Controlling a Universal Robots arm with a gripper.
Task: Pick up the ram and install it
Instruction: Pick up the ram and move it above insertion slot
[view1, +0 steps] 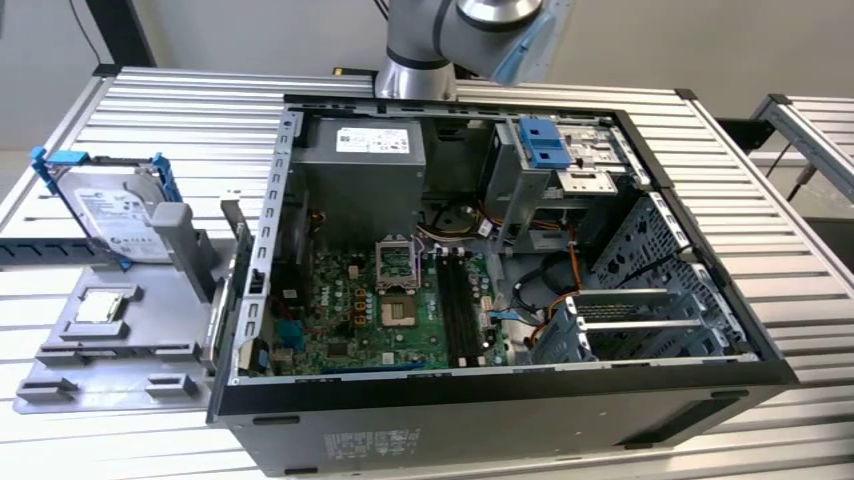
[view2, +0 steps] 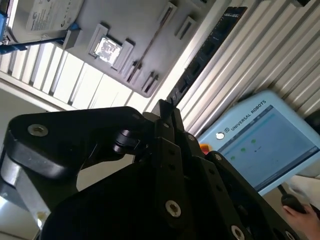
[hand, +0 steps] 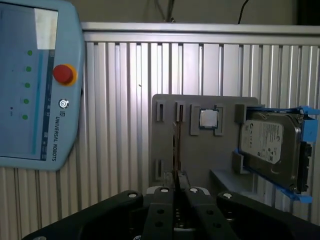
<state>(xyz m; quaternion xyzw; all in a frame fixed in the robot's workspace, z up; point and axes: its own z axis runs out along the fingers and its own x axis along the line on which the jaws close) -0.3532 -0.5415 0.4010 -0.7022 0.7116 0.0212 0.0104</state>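
Note:
The ram (view1: 238, 250) is held in my gripper, off the grey holder (view1: 80, 355). In the first wrist view I look along its thin edge, the ram (hand: 176, 142) lining up with my gripper (hand: 177, 176). The second wrist view shows the ram (view2: 210, 50) as a dark strip in the gripper (view2: 165, 107). The gripper is well above the holder, its fingers shut on the ram. The black memory slots (view1: 461, 300) lie on the green motherboard inside the case.
A silver hard drive in a blue frame (view1: 114, 210) leans on the holder, and a processor chip (view1: 100, 308) lies in a recess of the holder. A pale blue teach pendant (hand: 30, 85) lies on the ribbed table beside the holder. The arm's base (view1: 420, 75) stands behind the case.

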